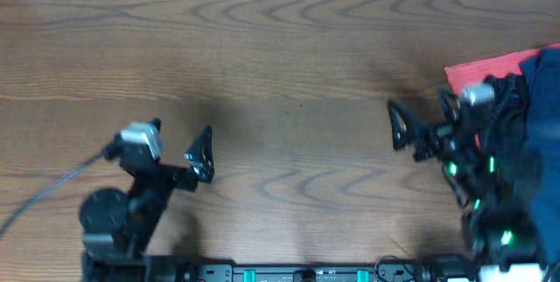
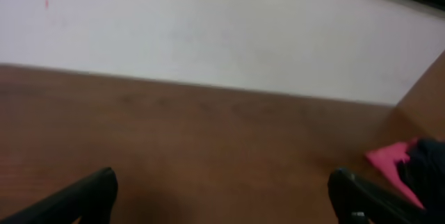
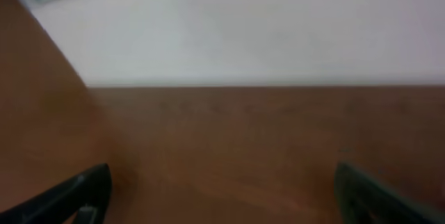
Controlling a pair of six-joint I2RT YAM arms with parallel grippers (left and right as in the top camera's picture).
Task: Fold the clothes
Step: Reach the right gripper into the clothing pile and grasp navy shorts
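The dark navy-blue clothes (image 1: 544,89) lie in a pile at the table's right edge, partly cut off by the frame and partly hidden by my right arm. In the left wrist view they show as a dark lump (image 2: 427,168) at the far right. My left gripper (image 1: 201,155) is open and empty over bare wood at the front left; its fingers (image 2: 222,203) are spread wide. My right gripper (image 1: 395,127) is open and empty, to the left of the pile and pointing away from it; its wrist view (image 3: 222,200) shows only bare wood between the fingers.
A bright red cloth (image 1: 477,72) lies under the pile's left side and also shows in the left wrist view (image 2: 389,161). The wooden table (image 1: 289,63) runs back to a white wall (image 2: 208,29). The arm bases stand along the front edge.
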